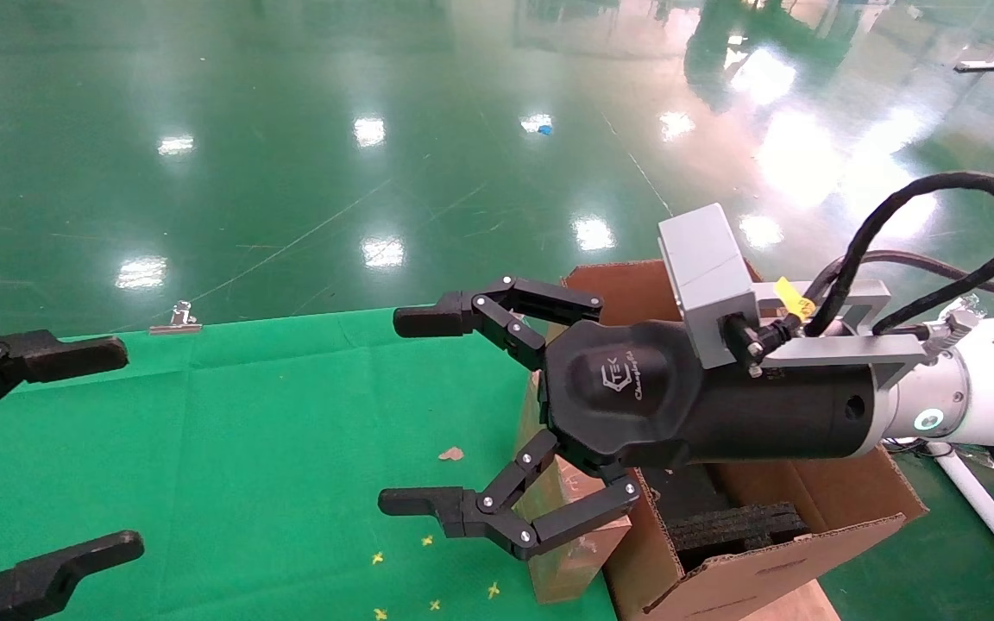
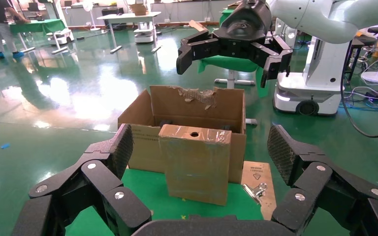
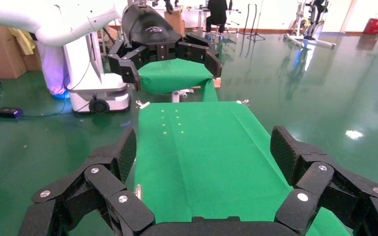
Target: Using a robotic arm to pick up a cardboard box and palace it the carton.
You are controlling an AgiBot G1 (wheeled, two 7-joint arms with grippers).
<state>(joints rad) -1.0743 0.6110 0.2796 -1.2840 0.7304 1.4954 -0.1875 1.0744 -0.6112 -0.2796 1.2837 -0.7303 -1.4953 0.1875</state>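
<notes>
The slim brown cardboard box (image 2: 197, 164) stands upright on the green cloth, its narrow top face showing a round hole. It rests against the carton (image 2: 192, 113), which has a torn flap and black foam blocks (image 1: 734, 526) inside. In the head view the cardboard box (image 1: 570, 565) is mostly hidden under my right gripper (image 1: 411, 411). That gripper is on the white robotic arm (image 1: 980, 379), hangs open above the box, and holds nothing. My left gripper (image 1: 109, 448) is open at the cloth's left side, facing the box from a distance.
The green-clothed table (image 1: 247, 431) ends just behind the grippers, with a binder clip (image 1: 175, 317) on its far edge. A cardboard scrap (image 1: 451, 453) and yellow marks (image 1: 428, 541) lie on the cloth. Another clip (image 2: 253, 189) holds a flat cardboard piece beside the carton.
</notes>
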